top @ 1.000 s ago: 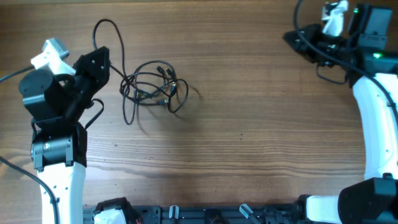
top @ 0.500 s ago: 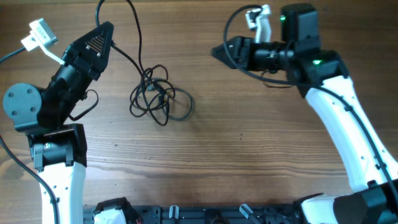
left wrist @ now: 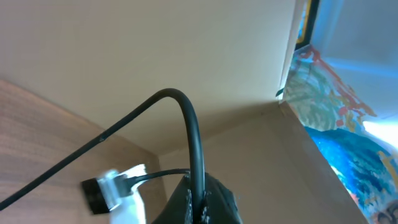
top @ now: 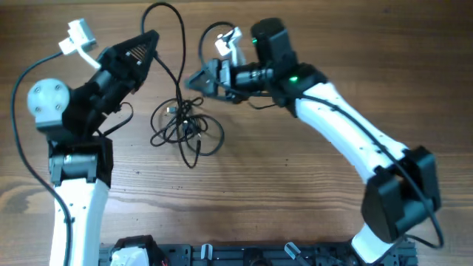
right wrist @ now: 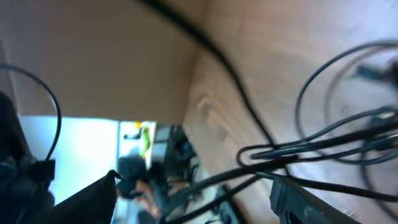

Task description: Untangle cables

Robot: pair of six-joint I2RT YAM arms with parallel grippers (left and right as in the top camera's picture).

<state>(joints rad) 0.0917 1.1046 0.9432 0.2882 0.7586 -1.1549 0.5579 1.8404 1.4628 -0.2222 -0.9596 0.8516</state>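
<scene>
Step in hand, by my read: split the knot, one arm holding a strand while the other goes in for a second grab. Left fingers [top: 150,37] sit up-left of the cables [top: 185,125], clamped shut on one strand. The left wrist view shows the cord running out from between them; overhead, it arcs up and over, then drops into the bunch. Cables hang as one loose dark tangle above the tabletop [top: 295,192], several loops overlapping, plug ends somewhere mid-bunch; can't tell which cord is which. Right fingers [top: 194,80] are just up-right of the tangle, spread open, nothing held. The right wrist view is blurred, but strands cross the gap ahead of them. Next move, a guess: right drops onto a loop other than left's strand, closes, then draws away from left so the loops slide apart. Catching two strands would likely drag the whole knot.
</scene>
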